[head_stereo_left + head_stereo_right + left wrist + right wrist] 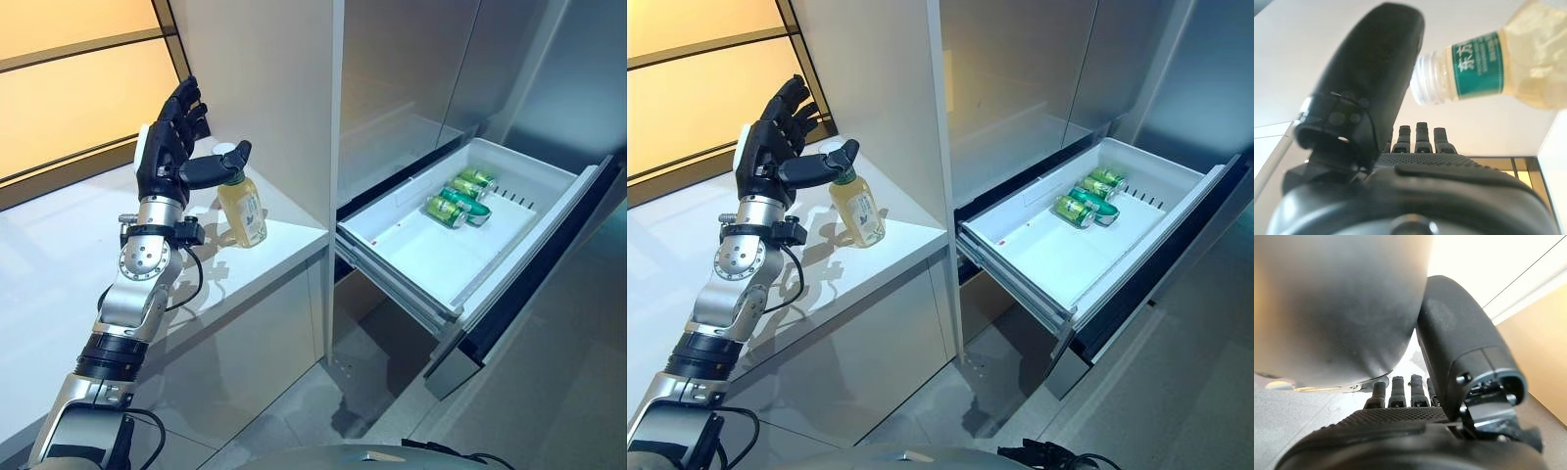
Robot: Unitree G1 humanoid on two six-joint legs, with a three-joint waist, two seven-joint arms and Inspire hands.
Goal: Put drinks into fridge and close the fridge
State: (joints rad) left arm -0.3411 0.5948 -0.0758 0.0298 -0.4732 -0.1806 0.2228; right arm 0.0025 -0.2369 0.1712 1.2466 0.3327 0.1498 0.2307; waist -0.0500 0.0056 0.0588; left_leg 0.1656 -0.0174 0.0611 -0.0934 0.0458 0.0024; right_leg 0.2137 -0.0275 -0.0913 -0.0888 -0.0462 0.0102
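White tabletop (pixel 59 284) runs along your left, and the fridge drawer (pixel 411 257) stands pulled out to your right with green cans (pixel 460 199) already lying in its far end. Your next drink, the yellow bottle (pixel 242 209), stands upright on the tabletop near its corner, beside the tall panel. Your left robot hand (pixel 168 147) is released, fingers straight, pointing forward and slightly up, thumb reaching over the bottle's white cap; nothing is gripped yet. Lower the hand so palm and fingers wrap the bottle's body below the neck, not the cap, then close firmly before lifting. Your right robot hand (pixel 1400 431) shows only in its wrist view, fingers straight, holding nothing, off by a grey surface.
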